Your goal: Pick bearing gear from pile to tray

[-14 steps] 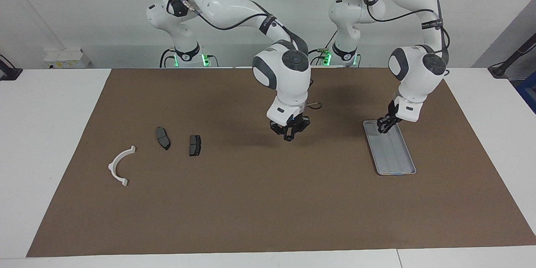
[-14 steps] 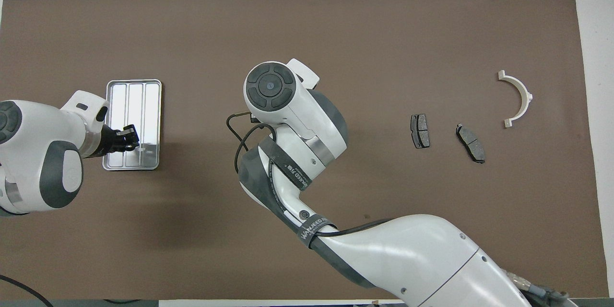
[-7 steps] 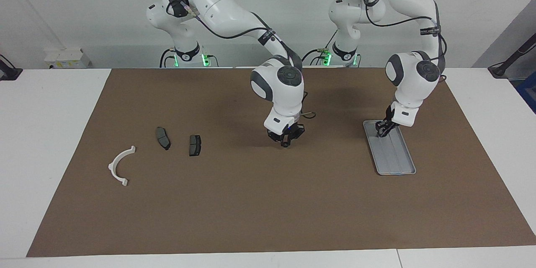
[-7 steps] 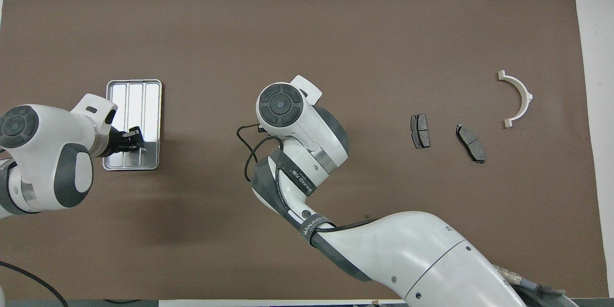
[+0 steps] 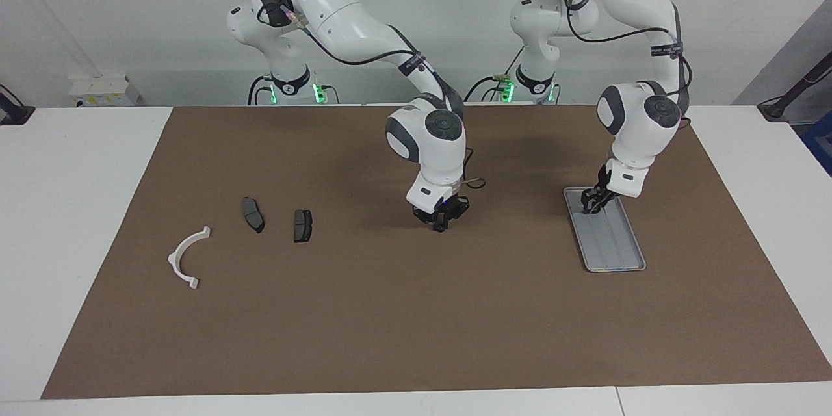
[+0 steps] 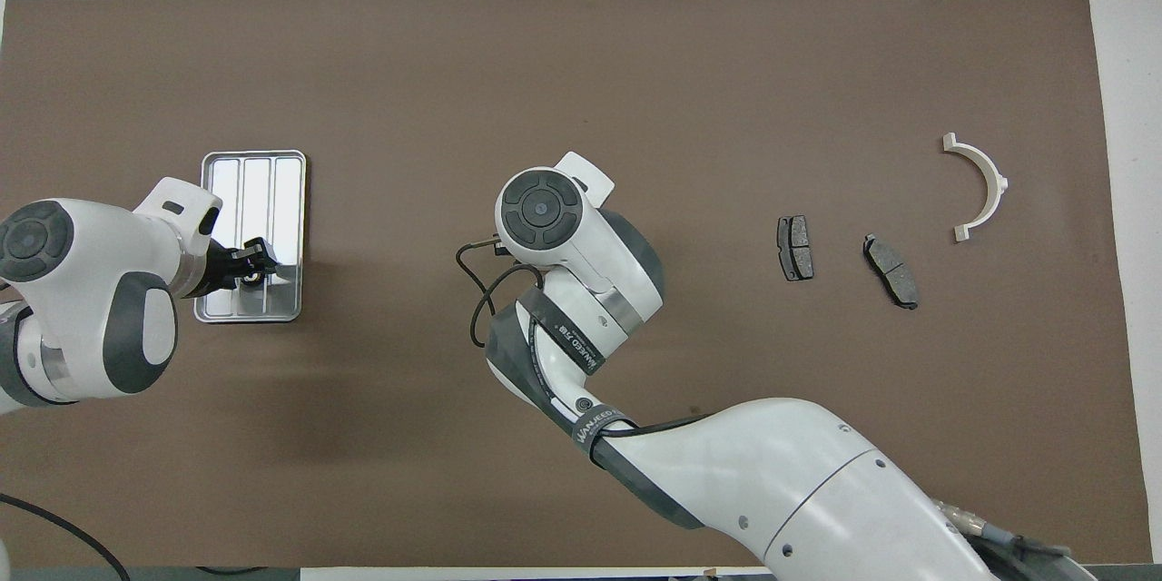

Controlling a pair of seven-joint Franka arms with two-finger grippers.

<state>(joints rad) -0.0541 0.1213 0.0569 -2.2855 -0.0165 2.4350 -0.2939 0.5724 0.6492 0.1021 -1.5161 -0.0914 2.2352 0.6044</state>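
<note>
Robot lab — two bench-mounted arms (image 5: pixel 364 19), brown mat (image 5: pixel 416 312), bare wall.

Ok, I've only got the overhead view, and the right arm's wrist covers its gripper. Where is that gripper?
Observer: The facing view shows the right gripper low over bare mat, mid-table.
Operator: Open or shut?
Observer: Shut. Its fingertips meet, and I see nothing between them.
Operator: And the left gripper, is it high above the tray?
Observer: No, the left gripper looks down in the tray, at its end nearer the robots.
</note>
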